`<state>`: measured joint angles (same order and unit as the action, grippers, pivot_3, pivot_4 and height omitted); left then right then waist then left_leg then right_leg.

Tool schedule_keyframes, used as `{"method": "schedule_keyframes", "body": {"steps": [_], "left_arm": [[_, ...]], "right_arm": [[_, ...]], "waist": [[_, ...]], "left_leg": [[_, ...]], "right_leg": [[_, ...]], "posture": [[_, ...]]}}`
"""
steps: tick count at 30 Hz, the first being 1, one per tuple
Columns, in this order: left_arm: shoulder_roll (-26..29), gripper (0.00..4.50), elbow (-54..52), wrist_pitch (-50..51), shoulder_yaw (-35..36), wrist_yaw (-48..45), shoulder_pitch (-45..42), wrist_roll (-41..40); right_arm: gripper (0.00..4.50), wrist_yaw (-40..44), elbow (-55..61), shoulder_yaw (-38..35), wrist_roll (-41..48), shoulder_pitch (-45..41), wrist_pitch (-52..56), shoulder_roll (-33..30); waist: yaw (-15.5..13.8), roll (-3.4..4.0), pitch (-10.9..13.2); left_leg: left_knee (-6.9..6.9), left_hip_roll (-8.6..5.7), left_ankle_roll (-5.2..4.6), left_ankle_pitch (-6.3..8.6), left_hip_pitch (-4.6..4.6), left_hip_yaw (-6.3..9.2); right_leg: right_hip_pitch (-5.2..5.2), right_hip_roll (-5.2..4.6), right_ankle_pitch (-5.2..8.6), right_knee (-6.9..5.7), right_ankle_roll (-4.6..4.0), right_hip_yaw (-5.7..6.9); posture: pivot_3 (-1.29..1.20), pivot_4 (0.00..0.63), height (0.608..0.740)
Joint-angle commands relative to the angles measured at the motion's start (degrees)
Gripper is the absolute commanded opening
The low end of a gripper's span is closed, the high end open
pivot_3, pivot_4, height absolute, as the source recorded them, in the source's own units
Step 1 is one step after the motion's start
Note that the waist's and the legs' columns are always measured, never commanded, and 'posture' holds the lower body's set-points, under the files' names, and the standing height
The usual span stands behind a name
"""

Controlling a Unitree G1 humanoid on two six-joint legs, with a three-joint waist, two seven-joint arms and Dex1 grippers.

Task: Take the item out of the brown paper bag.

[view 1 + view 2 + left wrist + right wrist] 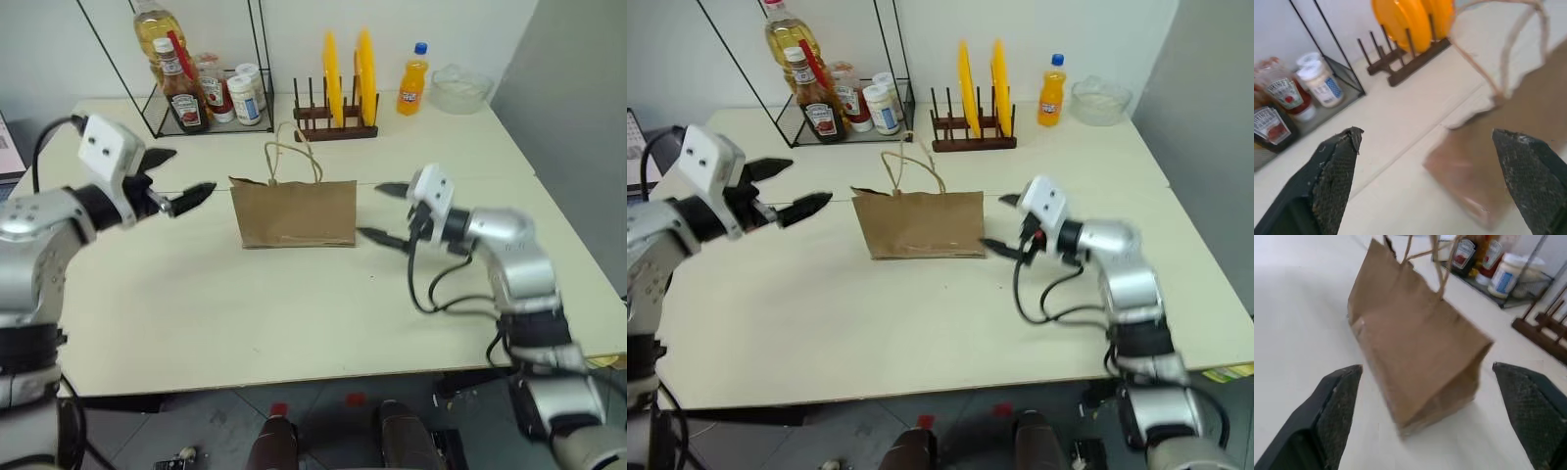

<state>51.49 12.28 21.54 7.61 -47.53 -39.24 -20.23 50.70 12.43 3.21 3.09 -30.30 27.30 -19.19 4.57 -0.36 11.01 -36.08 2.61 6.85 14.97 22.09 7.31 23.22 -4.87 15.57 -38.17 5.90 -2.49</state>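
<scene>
The brown paper bag (297,213) lies on its side in the middle of the cream table, its tan cord handles (292,157) sticking up. The item is hidden from view. My left gripper (194,169) hovers just left of the bag, level with its top edge, open and empty. My right gripper (368,210) is close to the bag's right side, also open with nothing between its fingers. In the left wrist view the bag (1488,166) lies ahead between the spread fingers (1334,171). In the right wrist view the bag (1415,357) sits just beyond the open fingers (1339,401).
A wire rack (162,117) with ketchup, an oil bottle and jars stands at the back left. Behind the bag is a wooden plate rack (338,125) with yellow plates. An orange soda bottle (413,86) and a clear bowl (460,88) stand at the back right.
</scene>
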Motion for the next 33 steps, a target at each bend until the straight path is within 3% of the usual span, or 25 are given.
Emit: {"method": "schedule_keyframes", "body": {"steps": [1, 5, 9, 17, 21, 25, 28, 33], "left_arm": [[-3.5, 4.5, 18.1, -13.2, -5.5, -0.6, -12.1, 9.0], [-8.6, 4.5, 36.4, -23.8, -10.2, -1.5, -23.6, 15.9], [-11.7, 4.5, 48.0, -30.0, -14.2, -3.4, -29.7, 21.7], [-11.5, 4.5, 51.1, -30.6, -15.5, -19.3, -32.0, 23.2], [-9.2, 4.5, 41.8, -24.3, -14.1, -28.6, -28.3, 19.9], [-4.6, 4.5, 21.2, -14.4, -12.9, -33.2, -17.6, 16.0], [-0.9, 4.5, 3.6, -4.3, -10.6, -33.2, -8.3, 11.8], [2.7, 4.5, -12.5, 5.2, -7.1, -30.1, 1.9, 8.0]], "right_arm": [[4.47, -10.8, 15.0, 1.1, -2.2, 5.3, 7.6, 3.2], [4.47, -17.8, 23.6, 3.4, -2.5, 9.9, 15.4, 6.5], [4.47, -20.9, 26.7, 4.1, -1.1, 11.8, 19.5, 7.1], [4.47, -22.4, 25.3, 2.7, 1.1, 11.4, 19.1, 4.3], [4.47, -22.7, 21.9, 2.2, 1.3, 11.3, 17.3, 2.4], [4.47, -24.0, 17.3, 0.3, 0.7, 9.7, 15.9, 0.6], [4.47, -23.9, 13.9, -1.5, 1.0, 8.9, 14.2, -1.3], [4.47, -23.3, 7.4, -1.8, 1.2, 5.6, 10.2, -2.7]], "waist": [[0.0, -0.09, -0.1], [0.0, -0.15, -0.1], [0.4, -0.15, -0.1], [0.4, -0.16, -0.1], [0.5, -0.16, -0.1], [0.9, -0.15, -0.1], [0.7, -0.15, -0.1], [0.3, -0.15, -0.1]], "left_leg": [[-0.01, -0.01, 0.03, -0.02, 0.0, 0.01], [0.02, -0.01, 0.0, -0.06, 0.0, 0.11], [0.07, -0.01, 0.0, -0.06, 0.03, 0.12], [0.11, -0.01, -0.01, -0.05, 0.03, 0.12], [0.12, 0.0, -0.02, -0.05, 0.04, 0.13], [0.14, 0.02, -0.02, -0.05, 0.01, 0.11], [0.15, 0.03, -0.02, -0.05, 0.01, 0.11], [0.11, 0.04, -0.22, 0.05, 0.01, 0.13]], "right_leg": [[0.0, 0.0, -0.02, 0.03, 0.0, -0.01], [-0.02, 0.02, -0.02, 0.05, 0.0, 0.06], [0.01, 0.03, -0.02, 0.09, 0.0, 0.06], [0.03, 0.02, -0.02, 0.08, 0.0, 0.06], [0.03, 0.02, -0.02, 0.07, 0.0, 0.06], [0.03, 0.02, -0.02, 0.06, 0.0, 0.02], [0.02, 0.02, -0.01, 0.04, 0.0, 0.01], [0.0, 0.02, -0.01, 0.01, 0.0, 0.02]], "posture": [[0.0, 0.15, 0.74], [0.0, 0.15, 0.74], [0.0, 0.15, 0.74], [0.0, 0.15, 0.74], [0.0, 0.15, 0.74], [0.0, 0.15, 0.74], [0.0, 0.15, 0.74], [0.0, 0.15, 0.74]]}}
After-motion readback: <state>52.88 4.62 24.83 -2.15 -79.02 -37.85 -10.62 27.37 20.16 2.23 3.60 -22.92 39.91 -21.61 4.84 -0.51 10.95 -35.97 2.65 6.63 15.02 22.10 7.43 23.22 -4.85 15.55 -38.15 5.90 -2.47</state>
